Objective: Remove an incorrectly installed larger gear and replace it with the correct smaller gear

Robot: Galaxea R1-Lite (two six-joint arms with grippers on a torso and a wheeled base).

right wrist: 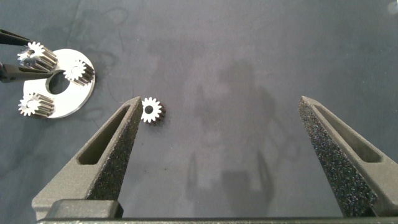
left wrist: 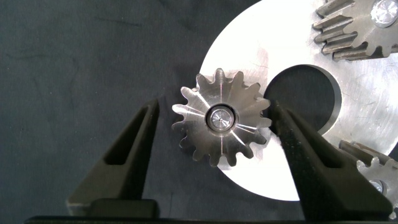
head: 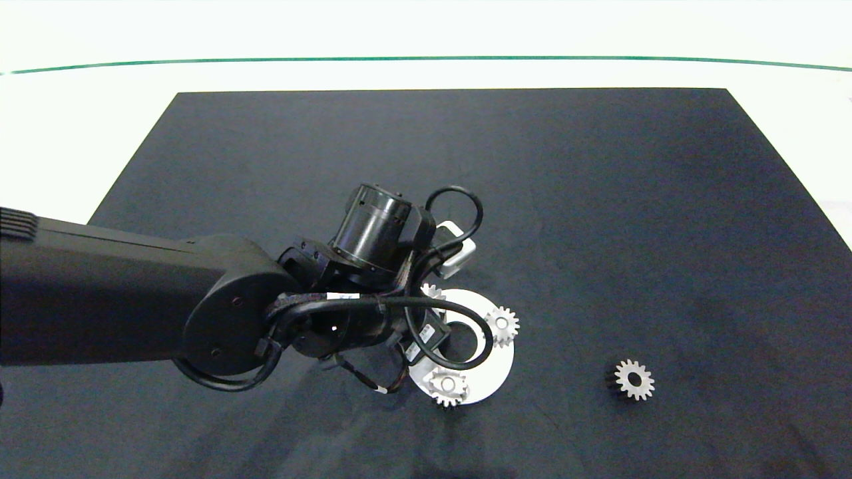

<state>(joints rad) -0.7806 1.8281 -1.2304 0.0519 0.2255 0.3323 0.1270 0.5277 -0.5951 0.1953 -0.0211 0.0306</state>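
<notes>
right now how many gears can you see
4. Three sit on the round metal plate: one between the left end effector's open fingers, one at the plate's far-right edge, one at its near edge. The fourth lies loose on the mat to the right.

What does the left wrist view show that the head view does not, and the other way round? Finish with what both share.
Only the left wrist view shows the left gripper open, its fingers either side of the larger gear, still on its pin. Only the head view shows the smaller gear lying loose on the dark mat, and the left arm. Both show the round metal plate and its two other gears.
</notes>
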